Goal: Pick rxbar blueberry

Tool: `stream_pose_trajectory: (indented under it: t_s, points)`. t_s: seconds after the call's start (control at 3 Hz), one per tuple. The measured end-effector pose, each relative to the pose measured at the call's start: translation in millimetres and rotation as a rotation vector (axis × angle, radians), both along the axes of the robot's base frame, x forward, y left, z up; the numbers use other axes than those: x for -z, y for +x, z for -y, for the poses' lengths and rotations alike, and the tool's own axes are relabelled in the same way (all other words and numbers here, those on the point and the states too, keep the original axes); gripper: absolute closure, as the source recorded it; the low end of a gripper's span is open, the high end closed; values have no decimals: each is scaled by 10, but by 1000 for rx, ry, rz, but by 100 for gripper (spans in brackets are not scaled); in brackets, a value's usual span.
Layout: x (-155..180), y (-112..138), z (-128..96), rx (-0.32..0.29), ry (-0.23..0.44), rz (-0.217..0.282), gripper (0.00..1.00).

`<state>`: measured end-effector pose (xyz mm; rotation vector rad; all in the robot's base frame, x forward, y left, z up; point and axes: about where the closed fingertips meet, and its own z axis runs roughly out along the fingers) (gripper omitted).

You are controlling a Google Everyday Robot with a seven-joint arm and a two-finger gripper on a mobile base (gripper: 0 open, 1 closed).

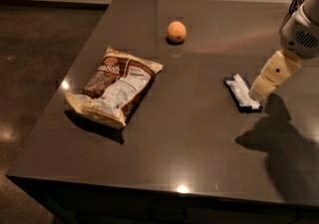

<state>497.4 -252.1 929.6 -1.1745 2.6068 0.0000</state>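
Observation:
The rxbar blueberry [241, 92] lies flat on the dark table [199, 138] at the right, a small navy bar with a white panel, its long side running from upper left to lower right. My gripper [262, 87] hangs from the arm at the right edge of the view, its cream-coloured tip just right of the bar's lower end in the picture, but well above it.
A large brown-and-white snack bag [115, 86] lies left of centre. A round orange fruit [176, 32] sits near the far edge. The arm's shadow falls on the table at the lower right.

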Motion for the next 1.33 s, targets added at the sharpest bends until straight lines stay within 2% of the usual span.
stream_pose_trajectory:
  t_s: [0.33,0.67,1.0,1.33]
  points:
    - [193,102,79,177,22,-3,0]
    - [399,178,124,293,12,-22,0]
    - [626,251,118,357,-8,-52,0]
    - [810,284,15,366,-21,-87,0]
